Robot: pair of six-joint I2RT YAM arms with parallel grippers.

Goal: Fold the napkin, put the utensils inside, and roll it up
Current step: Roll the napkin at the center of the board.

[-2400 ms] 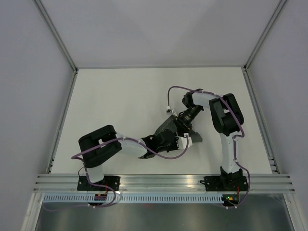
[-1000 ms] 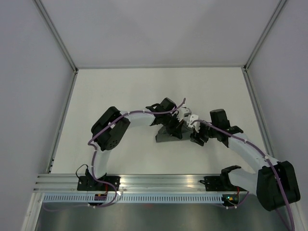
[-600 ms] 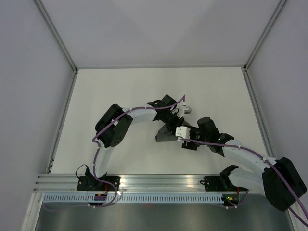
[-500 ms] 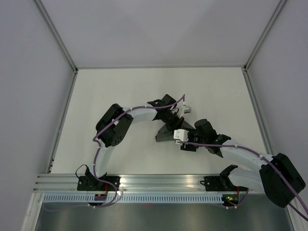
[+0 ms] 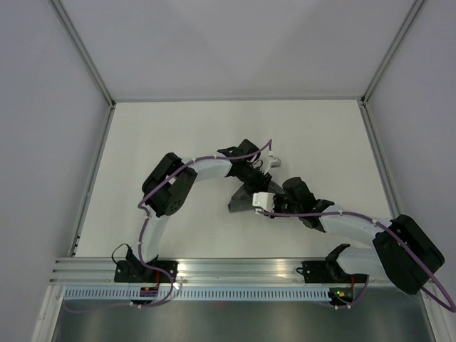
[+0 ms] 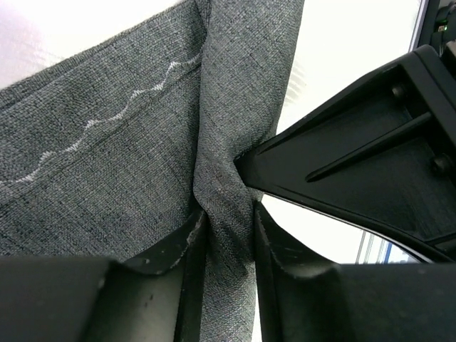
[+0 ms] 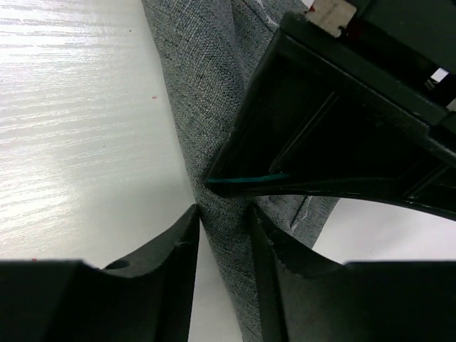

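Note:
The dark grey napkin (image 5: 239, 199) lies rolled or bunched into a narrow bundle at the middle of the table, mostly hidden under both grippers. My left gripper (image 5: 254, 184) reaches it from the upper left, and in the left wrist view (image 6: 226, 221) its jaws are partly open around a fold of the napkin (image 6: 142, 164). My right gripper (image 5: 258, 201) comes from the right, and in the right wrist view (image 7: 224, 214) its jaws are closing around the napkin's fold (image 7: 196, 85), right under the other gripper's black fingers (image 7: 335, 135). No utensils are visible.
The white table (image 5: 178, 135) is ringed by grey walls and aluminium rails. The right arm's forearm (image 5: 349, 224) lies low across the near right part of the table. The arm bases (image 5: 146, 271) stand at the near edge.
The left arm swung from the near left to reach the napkin from the far side. The right arm swung to the near right and slid leftward until its gripper met the napkin beside the left one.

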